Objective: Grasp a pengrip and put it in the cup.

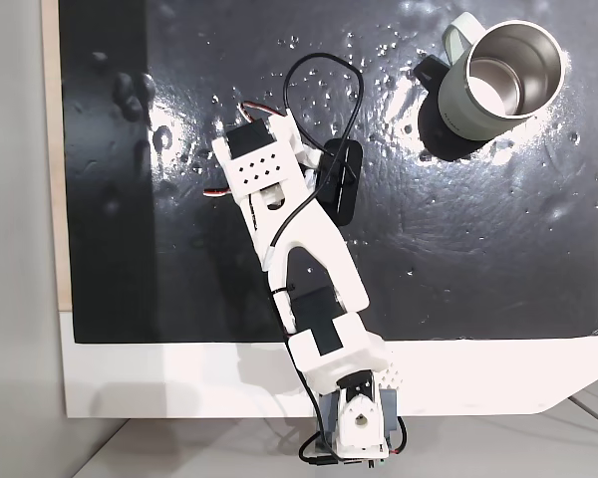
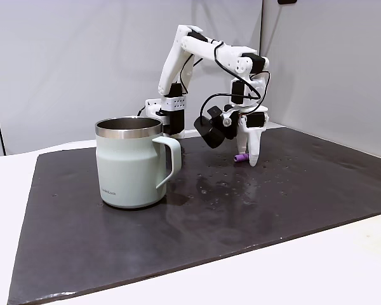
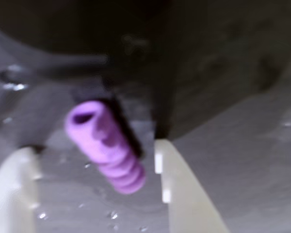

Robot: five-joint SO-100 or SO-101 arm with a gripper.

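One camera overhead, one low beside the mat [image 2: 305, 190], one wrist close-up.

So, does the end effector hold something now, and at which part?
Nothing is held. The small light-purple ribbed rubber pengrip lies on the black mat between the open end effector's white fingers, untouched.

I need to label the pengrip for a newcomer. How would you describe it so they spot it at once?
On the black mat, look at the white gripper far from the green mug. The pengrip lies at its tips: a tiny purple ribbed tube.
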